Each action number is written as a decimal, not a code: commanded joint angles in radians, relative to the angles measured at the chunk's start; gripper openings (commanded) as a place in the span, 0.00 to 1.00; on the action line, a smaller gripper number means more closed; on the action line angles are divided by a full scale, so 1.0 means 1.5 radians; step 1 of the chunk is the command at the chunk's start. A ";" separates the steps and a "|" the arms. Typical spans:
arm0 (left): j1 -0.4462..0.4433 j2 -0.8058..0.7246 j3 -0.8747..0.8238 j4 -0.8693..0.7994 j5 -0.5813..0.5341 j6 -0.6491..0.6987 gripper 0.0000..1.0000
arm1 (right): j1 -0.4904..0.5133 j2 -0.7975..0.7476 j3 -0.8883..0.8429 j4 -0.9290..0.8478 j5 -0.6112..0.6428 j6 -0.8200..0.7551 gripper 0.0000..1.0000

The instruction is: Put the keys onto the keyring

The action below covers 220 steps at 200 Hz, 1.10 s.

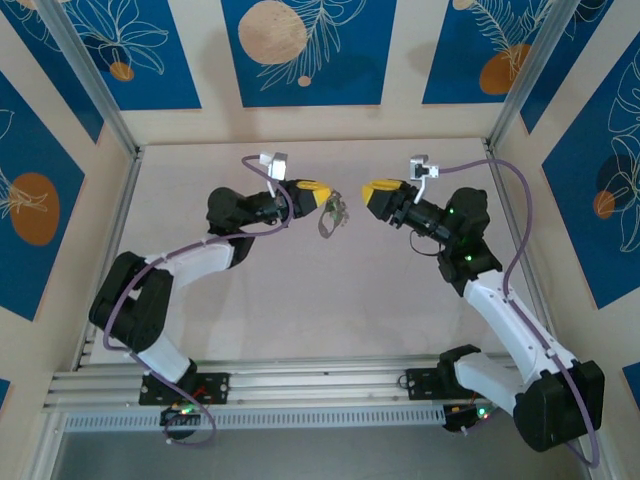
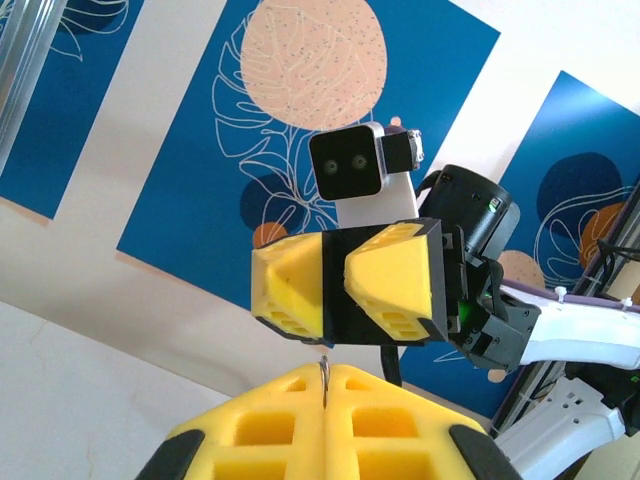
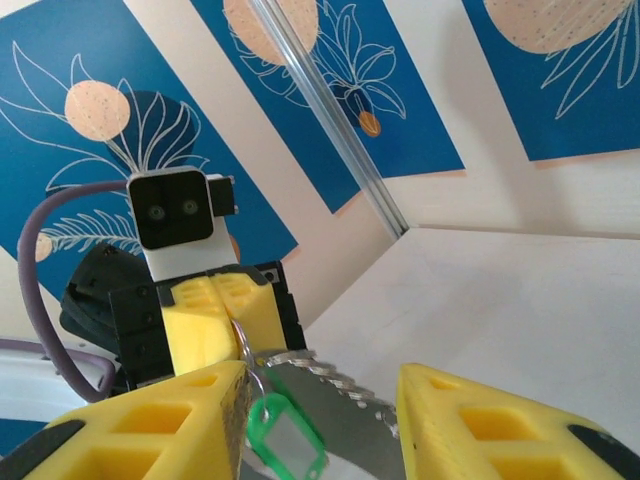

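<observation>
**Left hand** (image 1: 318, 197): pads pressed together, pinching a thin wire loop on the seam between the yellow fingers. I read the loop as the keyring (image 3: 243, 345). It is held in the air above the table (image 1: 300, 300), between the two hands.

**Keys** (image 1: 333, 213): they hang in a cluster just below and beside the left fingertips. I cannot tell whether they are already threaded on the loop or only bunched against it. The right wrist view shows one serrated blade (image 3: 330, 385) and a green tag (image 3: 285, 440).

**Right hand** (image 1: 372, 188): fingers spread, gripping nothing. It faces the left hand, near the cluster but apart from it in the top view.

**Handling (judged):**
- Everything looks light, stiff and slick.
- The cluster likely swings freely and will twist on contact.
- The loop is thin and could slip or rotate between the pads.
- The best hold on a key is across the flat faces of its head, leaving the hole exposed. Avoid the dangling tag.
</observation>
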 commanded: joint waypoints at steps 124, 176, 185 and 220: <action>-0.025 0.012 0.011 0.074 -0.029 -0.019 0.00 | 0.080 0.071 0.013 0.156 -0.068 0.011 0.45; -0.025 0.009 0.011 0.072 -0.027 -0.019 0.00 | 0.087 0.094 0.023 0.157 -0.074 0.009 0.44; -0.025 0.009 0.013 0.072 -0.027 -0.019 0.00 | 0.087 0.097 0.023 0.158 -0.074 0.009 0.44; -0.026 0.008 0.015 0.071 -0.025 -0.019 0.00 | 0.088 0.105 0.022 0.162 -0.077 0.009 0.30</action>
